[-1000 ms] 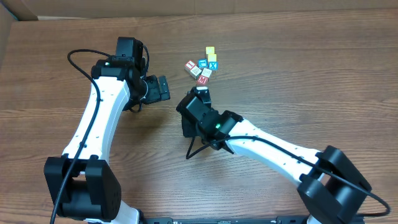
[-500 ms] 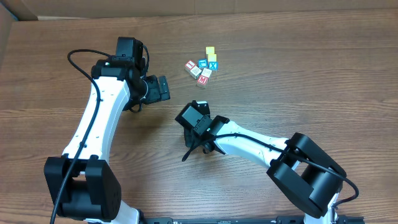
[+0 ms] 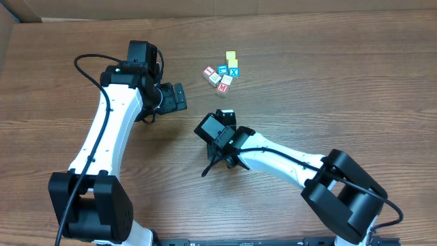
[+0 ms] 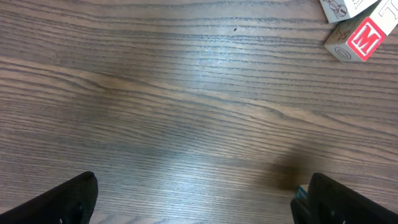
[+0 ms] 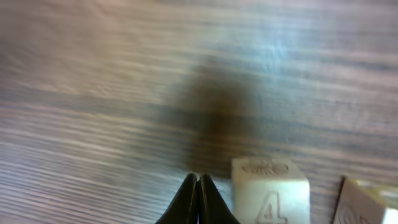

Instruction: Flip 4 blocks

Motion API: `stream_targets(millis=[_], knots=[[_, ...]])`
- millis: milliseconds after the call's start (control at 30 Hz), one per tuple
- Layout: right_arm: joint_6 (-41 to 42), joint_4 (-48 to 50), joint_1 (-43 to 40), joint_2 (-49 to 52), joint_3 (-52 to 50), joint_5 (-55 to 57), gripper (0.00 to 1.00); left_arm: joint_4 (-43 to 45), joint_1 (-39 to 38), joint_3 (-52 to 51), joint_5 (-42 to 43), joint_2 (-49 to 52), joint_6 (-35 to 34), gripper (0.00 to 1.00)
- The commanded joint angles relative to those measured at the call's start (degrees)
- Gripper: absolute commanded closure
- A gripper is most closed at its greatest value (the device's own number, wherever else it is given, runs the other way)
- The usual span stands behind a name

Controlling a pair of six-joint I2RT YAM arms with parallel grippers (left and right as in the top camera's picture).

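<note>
blocks [image 3: 222, 76] sit clustered; right claw [image 5: 198, 188] pinched shut, empty, near them; left claw [image 4: 199, 198] gaping, empty. one block shows red m [image 4: 364, 37], another 4 [image 5: 272, 205].

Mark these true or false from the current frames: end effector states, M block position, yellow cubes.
1. The left end effector is open. True.
2. The right end effector grips a block. False: its fingers are shut together on nothing.
3. Of the alphabet blocks, the red M block lies nearest the right end effector. True.
4. The yellow cubes sit by the left arm's base. False: they sit at the far side of the block cluster, away from both arms.
</note>
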Motion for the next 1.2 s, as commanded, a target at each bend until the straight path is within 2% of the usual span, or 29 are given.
stream_targets(millis=[0,300,467,1167], knots=[[0.7,2.1,0.1,-2.4,1.5,2.7,0.96,0.2,0.2,1.1,-0.8,0.6,-0.9,0.00],[0.7,2.3,0.2,1.5,1.5,2.5,0.96,0.2,0.2,1.1,-0.8,0.6,-0.9,0.00],[0.7,0.1,-0.3,1.5,1.5,5.7,0.96,0.2,0.2,1.1,-0.8,0.6,-0.9,0.00],[0.8,-5.5,-0.8,-2.3,1.6,5.0,0.96,0.2,0.2,1.1,-0.8,0.6,-1.0,0.00]])
